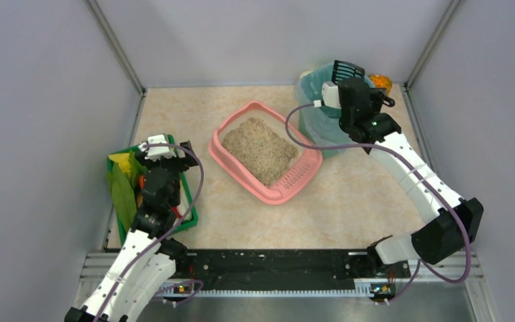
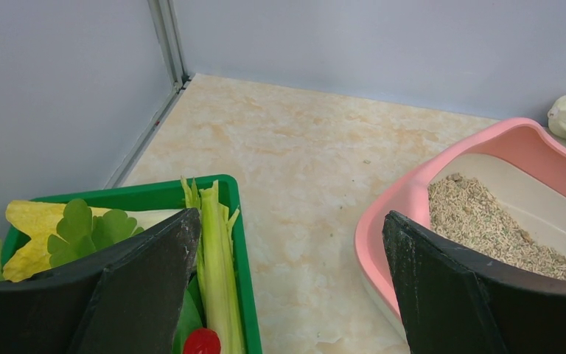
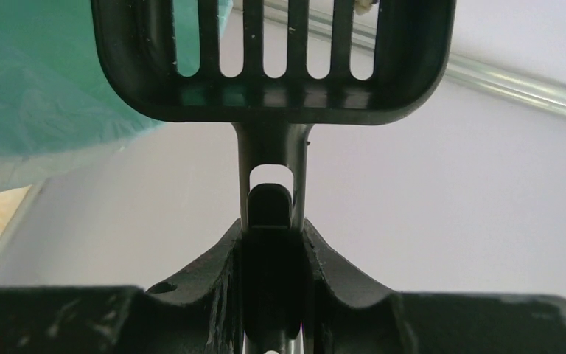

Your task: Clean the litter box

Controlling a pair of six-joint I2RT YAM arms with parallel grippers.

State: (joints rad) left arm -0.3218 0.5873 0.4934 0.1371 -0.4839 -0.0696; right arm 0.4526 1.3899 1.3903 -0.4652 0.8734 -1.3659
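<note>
Spread wide and empty, the left jaws, hanging over the green tray (image 1: 191, 209) of leaves and stalks at the left edge of the counter (image 1: 349, 201). To the right of those jaws, across a strip of bare counter from the tray: the litter box (image 1: 296, 174), pink and shallow, set at a slant, beige litter heaped inside, slotted ledge at the end nearer the arm bases.

Clamped on the handle of a black slotted scoop (image 3: 273, 59), the right jaws, over the rim of the teal-lined bin (image 1: 312, 107) in the far right corner. Litter box below and left of those jaws, just beside the bin. Something orange (image 1: 380, 82) just beyond them, by the back wall.

Counter beige with a marbled stone pattern, matt, a few dark specks here and there. Plain pale grey walls on three sides, metal rails down the corners and along the foot of the walls.
</note>
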